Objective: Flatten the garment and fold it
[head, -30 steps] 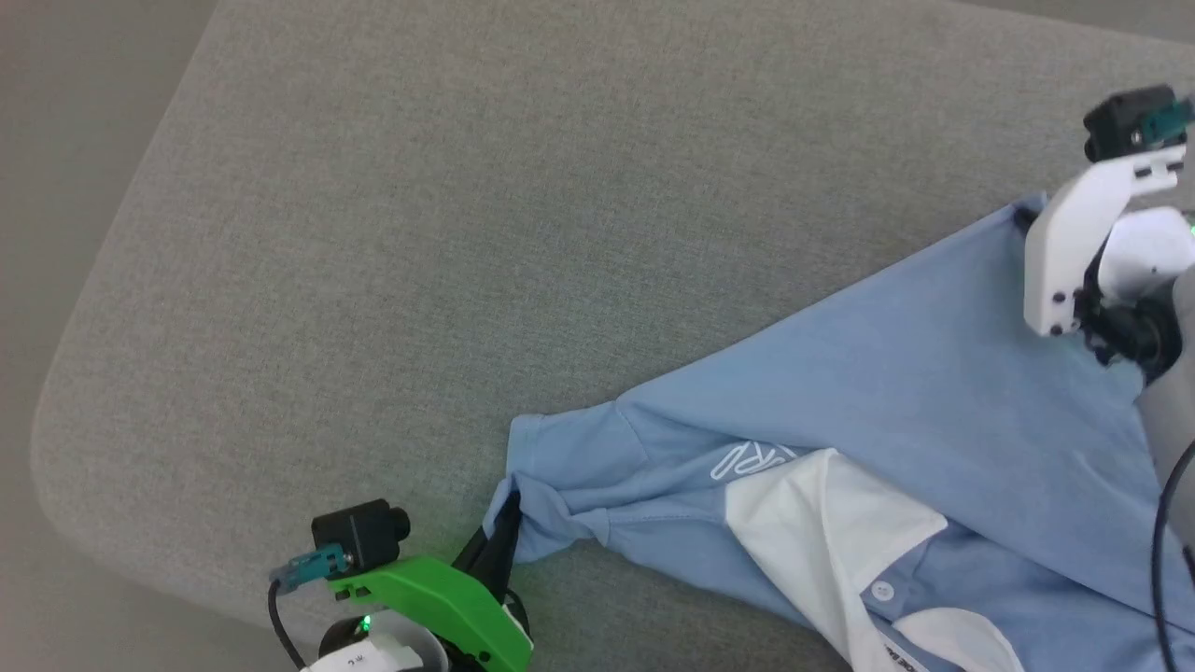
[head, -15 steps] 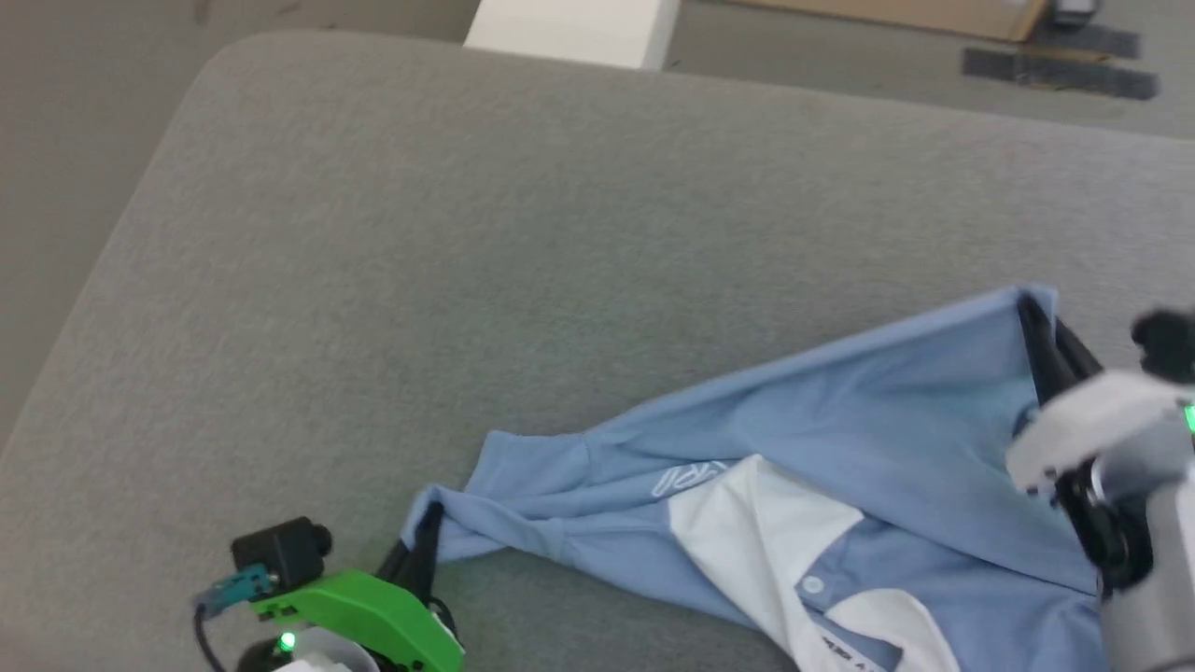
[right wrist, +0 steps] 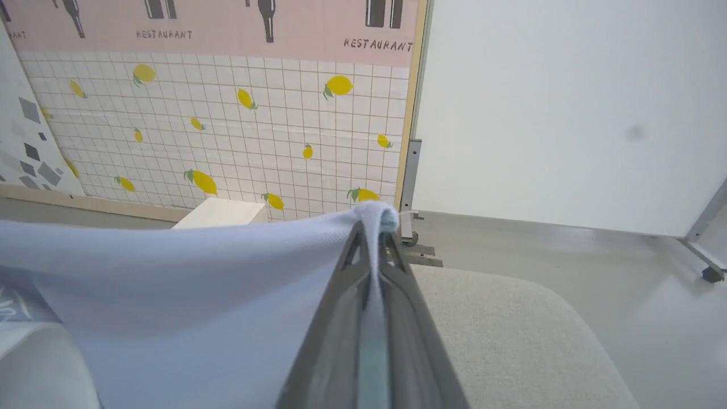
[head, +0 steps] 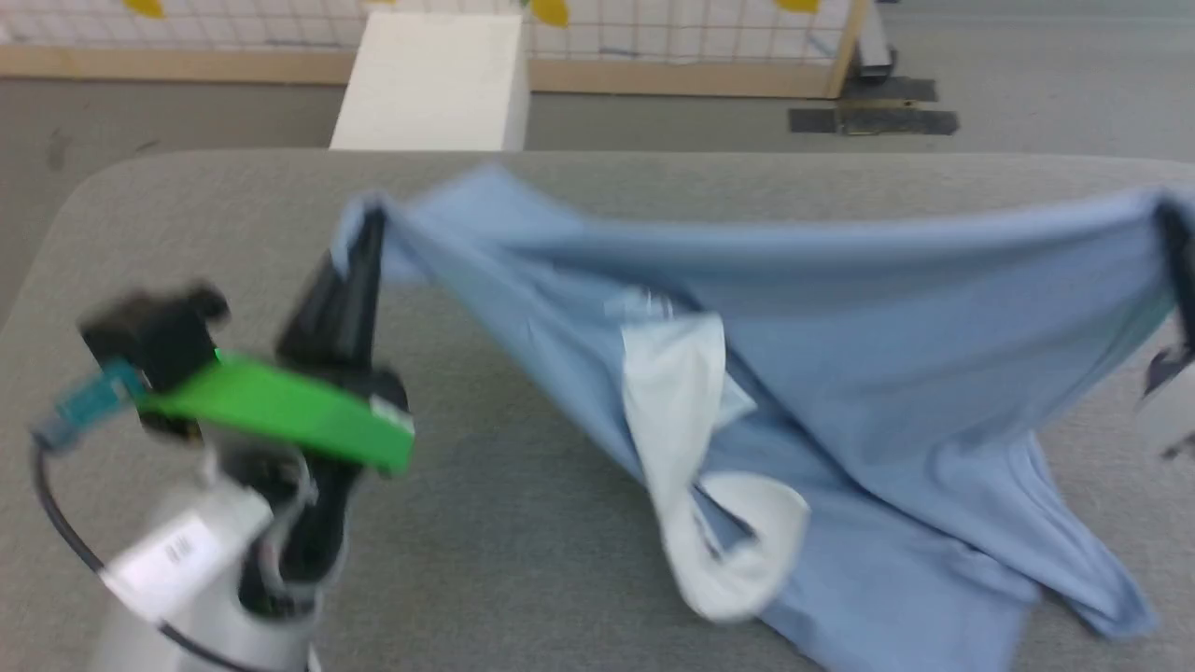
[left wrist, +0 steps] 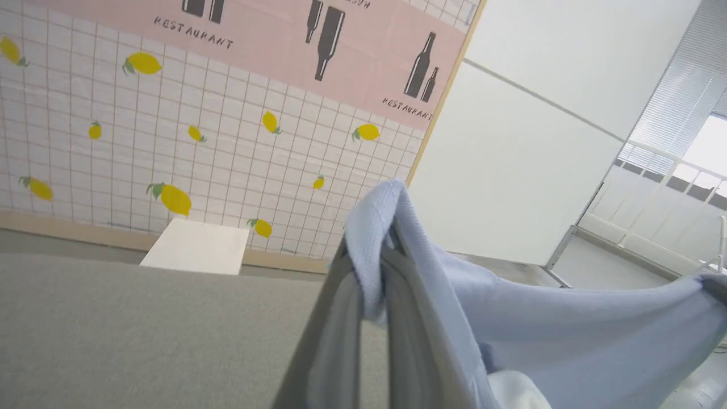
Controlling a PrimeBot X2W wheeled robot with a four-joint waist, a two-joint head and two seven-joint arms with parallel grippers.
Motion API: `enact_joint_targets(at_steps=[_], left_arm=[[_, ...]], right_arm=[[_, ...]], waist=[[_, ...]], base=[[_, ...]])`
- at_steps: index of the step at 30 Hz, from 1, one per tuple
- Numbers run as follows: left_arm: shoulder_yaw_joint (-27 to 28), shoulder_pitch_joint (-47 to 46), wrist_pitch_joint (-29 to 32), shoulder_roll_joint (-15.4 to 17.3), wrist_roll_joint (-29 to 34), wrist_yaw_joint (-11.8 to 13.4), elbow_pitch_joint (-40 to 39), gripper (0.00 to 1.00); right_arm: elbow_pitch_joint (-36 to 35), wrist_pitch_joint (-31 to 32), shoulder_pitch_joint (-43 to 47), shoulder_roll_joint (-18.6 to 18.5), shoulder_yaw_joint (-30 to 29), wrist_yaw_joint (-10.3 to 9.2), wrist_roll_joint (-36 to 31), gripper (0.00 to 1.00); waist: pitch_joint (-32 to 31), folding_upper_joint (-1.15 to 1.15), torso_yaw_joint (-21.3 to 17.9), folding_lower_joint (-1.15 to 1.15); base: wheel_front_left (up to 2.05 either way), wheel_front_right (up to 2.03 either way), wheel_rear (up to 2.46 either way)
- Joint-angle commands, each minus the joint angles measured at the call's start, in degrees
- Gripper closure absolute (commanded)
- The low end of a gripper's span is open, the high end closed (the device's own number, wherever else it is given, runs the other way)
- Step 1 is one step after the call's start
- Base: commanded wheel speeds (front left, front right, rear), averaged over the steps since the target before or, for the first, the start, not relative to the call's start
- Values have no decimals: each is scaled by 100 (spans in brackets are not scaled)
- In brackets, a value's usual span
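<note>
The garment (head: pixel 840 308) is held taut above the grey table (head: pixel 513 560) — one corner pinched by the left gripper (head: pixel 366 229), another by the right gripper (right wrist: pixel 375 227) — lower part trailing on it, likely for laying flat.

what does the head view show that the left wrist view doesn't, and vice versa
Head view adds: green wrist bracket, lower part of the light blue knit shirt lying on the grey padded table, black floor tape. Left wrist view adds: pink restaurant poster, window blinds. Both: left claw shut on the shirt, white box, lemon-print tiled wall.
</note>
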Motion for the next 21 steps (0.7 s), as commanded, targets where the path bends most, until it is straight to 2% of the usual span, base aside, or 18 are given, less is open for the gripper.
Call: enact_joint_targets(at_steps=[1,6,12,17,21], left_arm=[[56,-388,52,61,-64,-49,-58,100],[120,-1591,412,52,-302,-140,-81,100],[234,-3048,788,-1,-490,-78,230,100],[384,-4206,1021,-32,-645,5,744,100],[438,-5206,1047,111,-356,146,1276,100]], right_arm=[[-148,152,-290,-173,9,-9,-60,100],[-379,769,-1228,-738,270,-9,-36,100],[30,1210,-2646,-1213,565,-9,-44,100],[744,1186,-3798,-1346,794,-9,-170,100],[1379,1017,-4724,-1298,954,-9,-306,100]], waist=[[-217,0,-276,0],[-182,0,-426,0],[224,0,-540,0],[865,0,-615,0],[1512,0,-686,0]], base=[[0,0,0],[0,0,0],[0,0,0],[0,0,0],[0,0,0]])
